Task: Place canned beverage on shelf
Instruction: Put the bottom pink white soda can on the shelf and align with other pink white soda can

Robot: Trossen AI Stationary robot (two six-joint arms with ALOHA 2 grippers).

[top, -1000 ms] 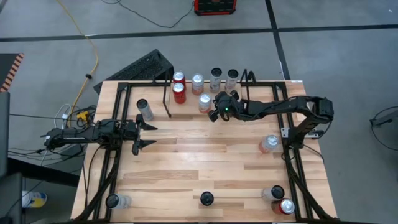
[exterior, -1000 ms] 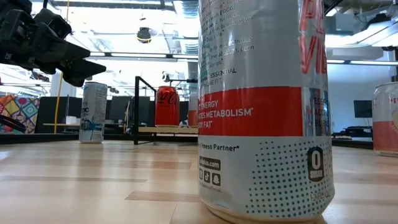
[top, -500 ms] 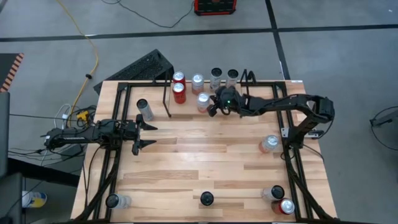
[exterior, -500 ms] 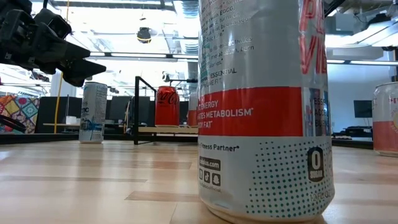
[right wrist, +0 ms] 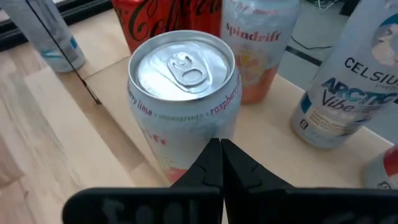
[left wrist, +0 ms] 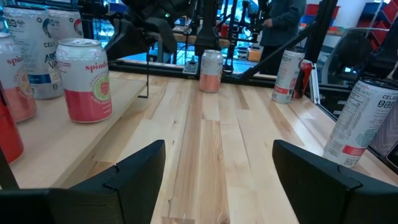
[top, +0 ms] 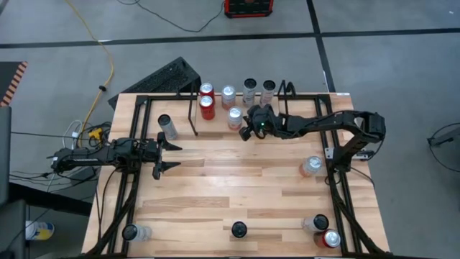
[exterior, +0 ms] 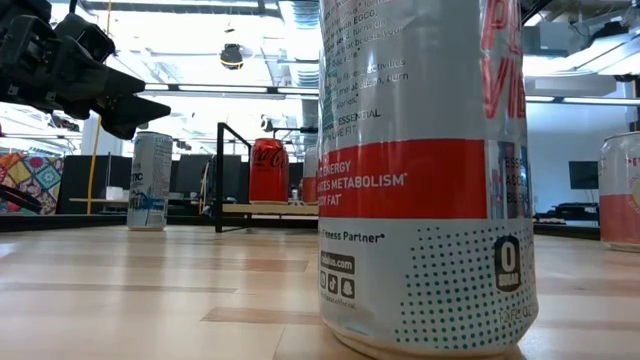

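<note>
A silver Spindrift raspberry-lime can (right wrist: 183, 93) stands upright on the shelf's pale board (right wrist: 273, 155), near its front edge; it also shows in the high view as a can (top: 236, 117). My right gripper (right wrist: 219, 152) is shut, slanting down, its tips right at this can's side below the rim. Several more cans stand on the shelf behind: two red cans (top: 207, 99), a Spindrift can (right wrist: 258, 43) and Celsius cans (right wrist: 348, 81). My left gripper (top: 167, 157) waits open and level at the table's left, holding nothing. My right gripper's shut fingertips (right wrist: 211, 155) stand against the side of the raspberry-lime can (right wrist: 193, 146), coming at it slanting down from the table's right. I cannot tell whether they touch it. The can stands upright on the shelf board.
Loose cans stand on the table: one at far left (top: 167, 126), one at right (top: 310, 166), several along the near edge (top: 239, 230), one filling the low view (exterior: 420, 170). Black rail frames (top: 122, 194) run down both sides. A person (left wrist: 283, 18) stands beyond the table.
My right gripper has swung a little toward the far edge and come back to about where it was, still shut. The raspberry-lime can stays upright but has shifted a little to the left and toward the far edge.
</note>
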